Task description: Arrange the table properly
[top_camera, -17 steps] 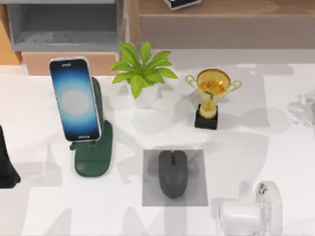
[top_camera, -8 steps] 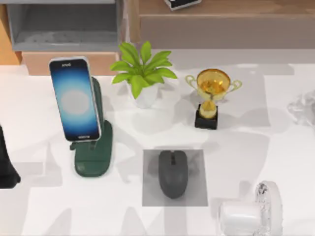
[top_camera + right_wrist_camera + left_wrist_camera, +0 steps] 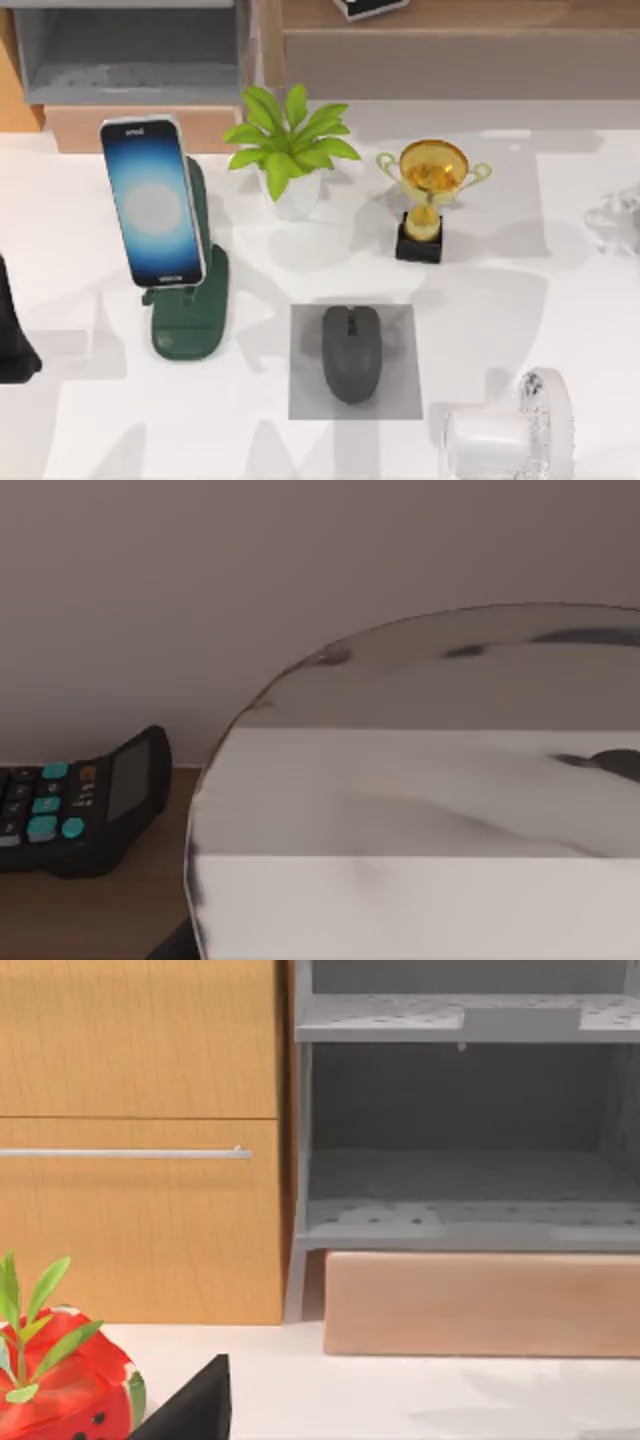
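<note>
a glossy white table (image 3: pixel 90 240), a dark green phone stand (image 3: pixel 192 320), a gold trophy (image 3: pixel 432 178) and a grey mat (image 3: pixel 400 390) are seen.

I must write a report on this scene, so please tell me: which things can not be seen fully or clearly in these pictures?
- Calculator: right wrist view, cut by the left frame edge, beside a glossy white object up close.
- Red strawberry-like pot: left wrist view, cut by the frame edge.
- Dark arm part: top view's left edge, cut off; hand state unreadable.
- Clear glassy thing: top view's right edge, cut off, unidentifiable.
- Dark item on the shelf: cut by the top edge.
</note>
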Motion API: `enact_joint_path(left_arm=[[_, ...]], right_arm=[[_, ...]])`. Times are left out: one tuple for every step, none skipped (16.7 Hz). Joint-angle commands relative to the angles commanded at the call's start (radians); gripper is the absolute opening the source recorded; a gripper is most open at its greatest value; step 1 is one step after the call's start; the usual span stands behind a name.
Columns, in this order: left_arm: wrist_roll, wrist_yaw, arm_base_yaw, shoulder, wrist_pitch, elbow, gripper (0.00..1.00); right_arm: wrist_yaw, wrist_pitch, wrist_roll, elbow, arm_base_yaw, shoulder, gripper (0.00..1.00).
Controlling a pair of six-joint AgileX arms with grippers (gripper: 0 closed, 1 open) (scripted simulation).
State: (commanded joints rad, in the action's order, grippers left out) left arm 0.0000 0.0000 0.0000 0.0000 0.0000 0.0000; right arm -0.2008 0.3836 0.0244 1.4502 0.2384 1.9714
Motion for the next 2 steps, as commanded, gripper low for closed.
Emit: enact_joint_path(left_arm=[[0.0, 0.0, 0.0, 0.0, 0.0, 0.0, 1.0], [0.0, 0.0, 0.0, 0.0, 0.0, 0.0, 1.0]], right_arm=[[0.0, 0.0, 0.0, 0.0, 0.0, 0.0, 1.0], [0.0, 0.0, 0.0, 0.0, 0.0, 0.0, 1.0]])
